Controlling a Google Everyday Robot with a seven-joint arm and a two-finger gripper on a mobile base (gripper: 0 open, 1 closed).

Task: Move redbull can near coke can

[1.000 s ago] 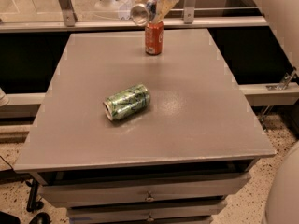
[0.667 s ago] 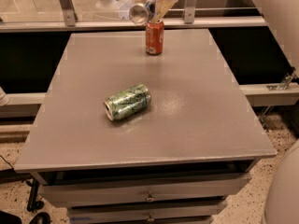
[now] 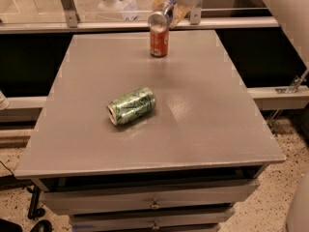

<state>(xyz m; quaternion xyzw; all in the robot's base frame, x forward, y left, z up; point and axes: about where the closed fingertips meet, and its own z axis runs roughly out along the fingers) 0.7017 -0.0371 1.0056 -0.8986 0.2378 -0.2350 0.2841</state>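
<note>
The coke can [image 3: 159, 42], red-orange with a silver top, stands upright near the far edge of the grey table [image 3: 203, 110]. Right above it my gripper [image 3: 170, 8] reaches in from the upper right and holds the redbull can [image 3: 161, 15], a slim silver and blue can, tilted with its silver end toward the camera. The redbull can hangs just above the coke can's top; I cannot tell whether they touch. The gripper's fingers are mostly hidden behind the can.
A fatter green patterned can [image 3: 131, 106] lies on its side at the table's middle left. The table has drawers [image 3: 154, 204] below its front edge. A rail [image 3: 96, 25] runs behind the table. My white arm [image 3: 285, 13] fills the upper right.
The gripper with the redbull can has moved right and slightly down in the picture; it stays above the coke can. The green can has not moved.
</note>
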